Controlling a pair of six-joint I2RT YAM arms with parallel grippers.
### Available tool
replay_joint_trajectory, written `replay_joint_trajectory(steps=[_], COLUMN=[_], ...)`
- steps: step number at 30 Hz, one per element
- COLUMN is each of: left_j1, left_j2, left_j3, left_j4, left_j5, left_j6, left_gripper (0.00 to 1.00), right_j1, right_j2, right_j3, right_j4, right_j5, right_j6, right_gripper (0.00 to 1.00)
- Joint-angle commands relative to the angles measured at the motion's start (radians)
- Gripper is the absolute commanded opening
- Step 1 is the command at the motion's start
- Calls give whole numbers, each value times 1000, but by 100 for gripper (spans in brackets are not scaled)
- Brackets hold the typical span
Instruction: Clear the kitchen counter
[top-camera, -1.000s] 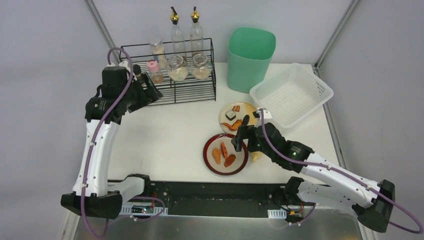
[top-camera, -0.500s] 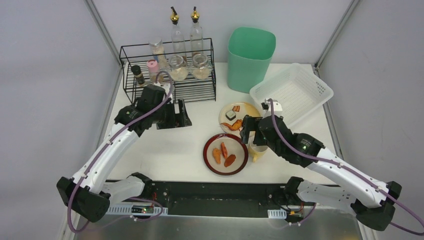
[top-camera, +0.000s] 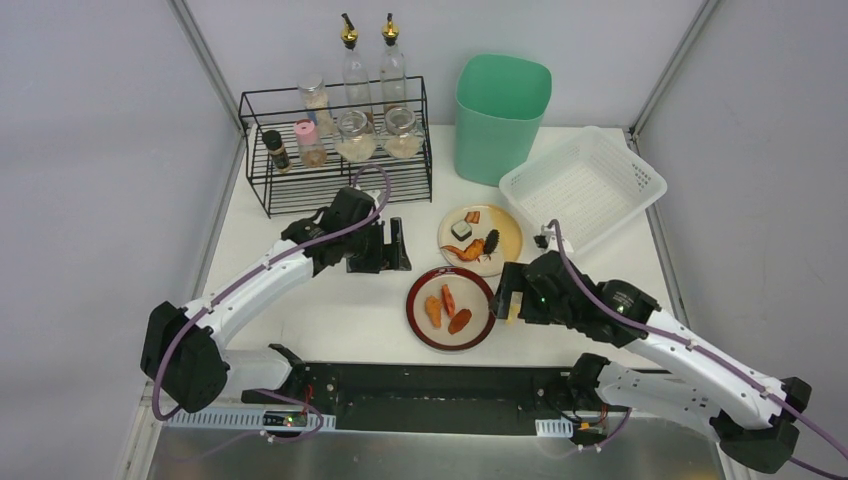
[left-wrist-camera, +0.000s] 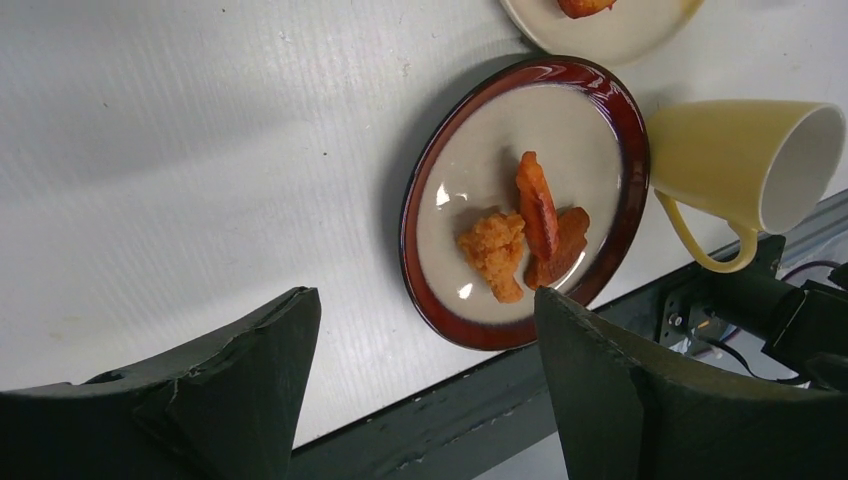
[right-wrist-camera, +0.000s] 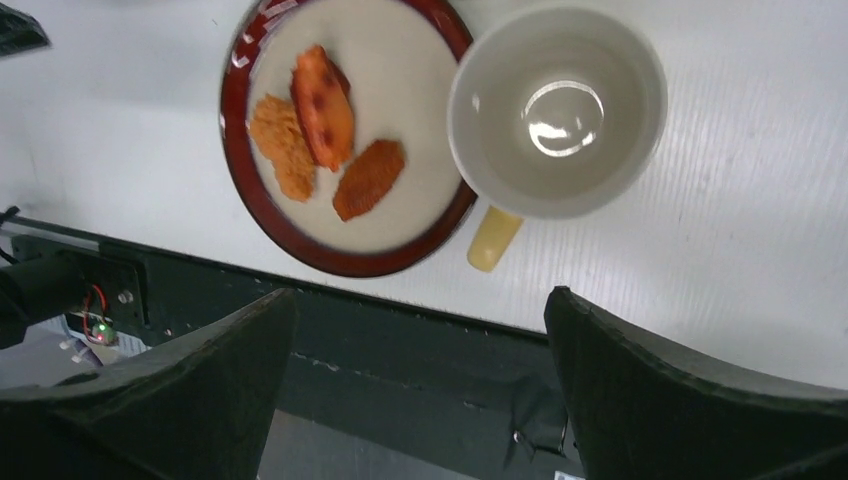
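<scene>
Though both stood released, the right gripper (right-wrist-camera: 417, 300) hung directly over the yellow mug (right-wrist-camera: 557, 110), the left gripper (left-wrist-camera: 425, 300) farther off.

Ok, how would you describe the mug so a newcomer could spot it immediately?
On the white kitchen counter, look near the arm bases for the red-rimmed plate holding orange food pieces. Just right of it in the overhead view stands the mug, the only cup in the scene: pale yellow outside, white inside, empty.
</scene>
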Motion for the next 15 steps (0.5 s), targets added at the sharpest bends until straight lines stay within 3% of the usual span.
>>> replay_joint_trajectory(steps=[1,15], left_j1=[-3,-3], left_j2=[8,-32], left_j3=[-43,-177], left_j4=[95,166], left_j5=[0,31], left_j6=[-32,-46], left_gripper=[80,80], right_j1=[-3,-2], right_j2=[-12,90], right_j3=[-49,-169], right_j4=[-86,44], right_j5=[-71,111], right_j6=[103,198], right_gripper=[97,90])
